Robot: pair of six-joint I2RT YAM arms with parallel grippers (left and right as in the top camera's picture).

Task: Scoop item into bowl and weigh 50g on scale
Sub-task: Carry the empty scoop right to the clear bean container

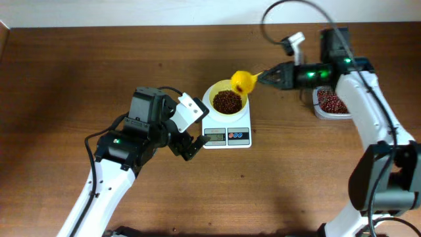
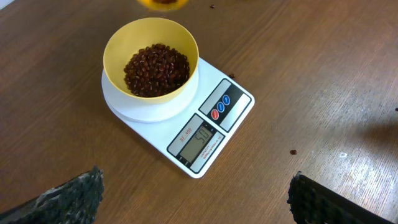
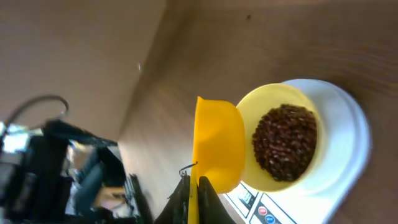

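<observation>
Beans (image 1: 227, 101) fill the bottom of the yellow bowl (image 1: 212, 93) in a loose dark heap, and the bowl sits on the round plate of the white scale (image 1: 227, 136) near the middle of your table (image 1: 99, 66). From the left wrist view you can see the heap (image 2: 157, 68) lying well below the bowl's rim (image 2: 149, 23). The scale (image 2: 186, 146) has its grey display lit beside the red and blue buttons. The number seems to start with a 5, but you cannot read it for certain.

Your right gripper (image 1: 266, 76) has its fingers clamped on the handle of the yellow scoop (image 1: 242, 81). The scoop is tipped on its side just over the bowl's far right edge. In the right wrist view its rounded back (image 3: 217, 146) overlaps the bowl's rim (image 3: 249, 118), with the beans (image 3: 285, 142) beyond it.

Your left gripper (image 1: 187, 141) hangs just left of the scale's front corner, touching nothing. Its fingers (image 2: 71, 196) are spread wide apart and empty.

More beans lie in the clear tub (image 1: 331, 102) under your right arm, well apart from the scale. A few stray beans (image 2: 292, 151) lie on the wood beside the scale.
</observation>
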